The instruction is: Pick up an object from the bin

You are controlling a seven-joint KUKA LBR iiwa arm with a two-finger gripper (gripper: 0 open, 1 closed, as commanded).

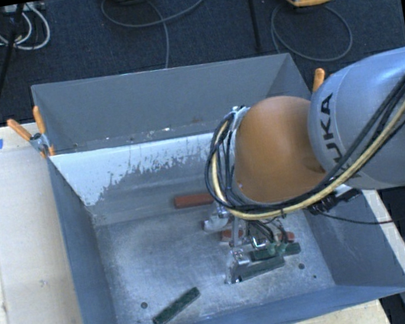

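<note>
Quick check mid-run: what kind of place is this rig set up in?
Probably a robotics lab test cell: a KUKA arm reaching into a scuffed grey metal bin, with loose cables trailing over the dark floor behind it.

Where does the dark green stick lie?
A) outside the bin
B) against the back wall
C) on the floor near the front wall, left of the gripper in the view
C: the dark green stick lies flat on the bin floor near the front wall, apart from the gripper.
</note>
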